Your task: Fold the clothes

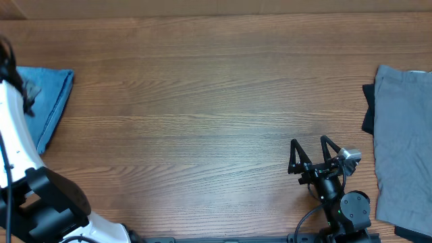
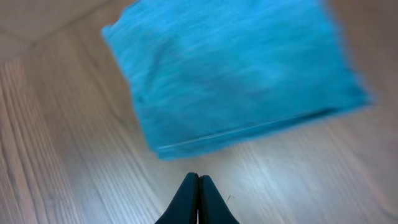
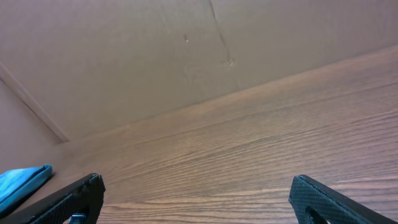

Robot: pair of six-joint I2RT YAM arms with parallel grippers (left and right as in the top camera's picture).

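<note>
Wood-grain table (image 1: 202,88) bears folded jeans (image 1: 50,98), brown wall (image 3: 155,50) behind

Robot lab bench, wood-grain table (image 1: 202,101), black arm (image 1: 351,209), white arm (image 1: 13,138), plain brown wall (image 3: 124,50)

Table (image 1: 202,88) bears folded jeans (image 1: 52,98) (grey pile (image 1: 405,142) too).

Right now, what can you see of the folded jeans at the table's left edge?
The folded jeans are light blue denim, a flat rectangle with stacked layers along one edge, lying far left on the wooden table. The left arm hides part of them from overhead. The left hand is shut well above them, gripping nothing.
</note>
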